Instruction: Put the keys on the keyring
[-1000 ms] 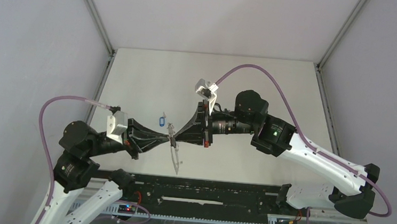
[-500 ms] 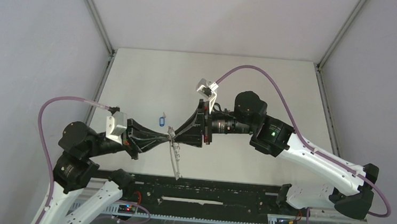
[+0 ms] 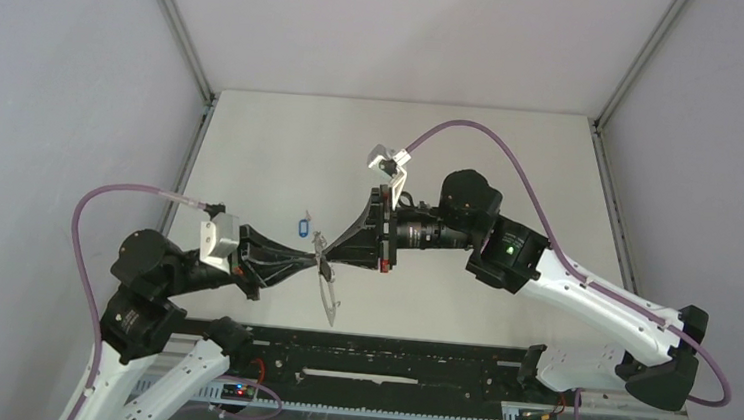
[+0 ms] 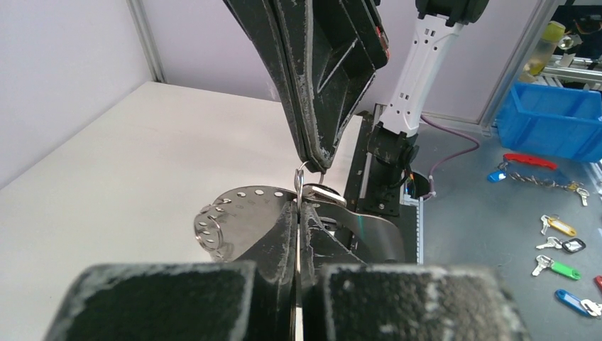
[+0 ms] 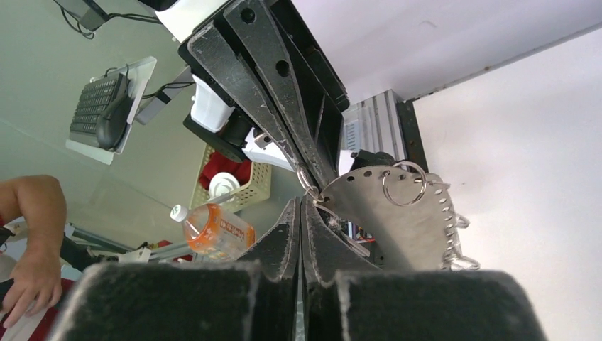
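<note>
Both arms meet nose to nose over the near middle of the worktop (image 3: 282,153). The left end effector (image 3: 314,257) is clamped tight on the keyring (image 3: 325,292), a flat metal plate with a row of holes along its curved edge, hanging toward six o'clock from the tips. The right end effector (image 3: 332,254) reaches in from three o'clock with its fingers pressed almost together. Its tips sit right at a small ring (image 4: 302,177) on the plate's rim, but I can't tell if they pinch it, because the black fingers crowd the spot. The blue-headed key (image 3: 298,226) lies flat at ten o'clock of that meeting point, near but untouched.

Off the worktop there's a blue bin (image 4: 546,121) at two o'clock, with tagged keys (image 4: 561,249) scattered below it. In the right wrist view there's a bottle (image 5: 211,229) of orange drink, label too small to read.
</note>
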Robot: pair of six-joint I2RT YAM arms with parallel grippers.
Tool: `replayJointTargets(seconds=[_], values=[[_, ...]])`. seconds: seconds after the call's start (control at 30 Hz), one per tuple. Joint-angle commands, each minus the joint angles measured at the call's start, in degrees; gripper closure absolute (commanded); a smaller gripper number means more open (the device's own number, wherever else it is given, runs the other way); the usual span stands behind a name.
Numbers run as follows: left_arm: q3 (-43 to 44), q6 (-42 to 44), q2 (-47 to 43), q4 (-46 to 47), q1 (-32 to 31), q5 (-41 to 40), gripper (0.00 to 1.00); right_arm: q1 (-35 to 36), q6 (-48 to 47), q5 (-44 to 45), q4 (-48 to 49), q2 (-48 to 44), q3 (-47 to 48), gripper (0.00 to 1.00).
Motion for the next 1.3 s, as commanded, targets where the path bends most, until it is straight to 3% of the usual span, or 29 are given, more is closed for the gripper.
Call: replayJointTargets(seconds=[0.0, 0.77, 0.9, 0.97, 1.03, 1.27], values=[[-0.42, 1.75, -0.70, 1.53, -0.25, -0.91, 1.00, -0.49, 1.42, -0.87, 1.40, 0.41, 0.30, 0.99], [0.07, 8.69, -1.50, 0.00, -0.25, -3.40, 1.00, -2.38, 6.97, -3.91, -3.70, 1.03, 0.23, 1.00], [0.17, 8.55, -1.70, 0.01, -0.25, -3.27, 1.00, -2.30, 7.04, -0.22, -3.82, 0.15, 0.29, 0.51], [0.11, 8.49, -1.68, -0.01, -0.25, -3.22, 1.00, -2.05, 7.22, -0.01, -2.34, 0.13, 0.28, 0.41], [0.12, 8.53, -1.79, 0.02, -0.25, -3.22, 1.00, -1.79, 7.70, -0.17, -0.93, 0.31, 0.25, 0.41], [-0.08, 8.72, -1.88, -0.01, -0.25, -3.14, 1.00, -1.68, 9.56, -0.41, 1.44, 1.59, 0.25, 0.55]])
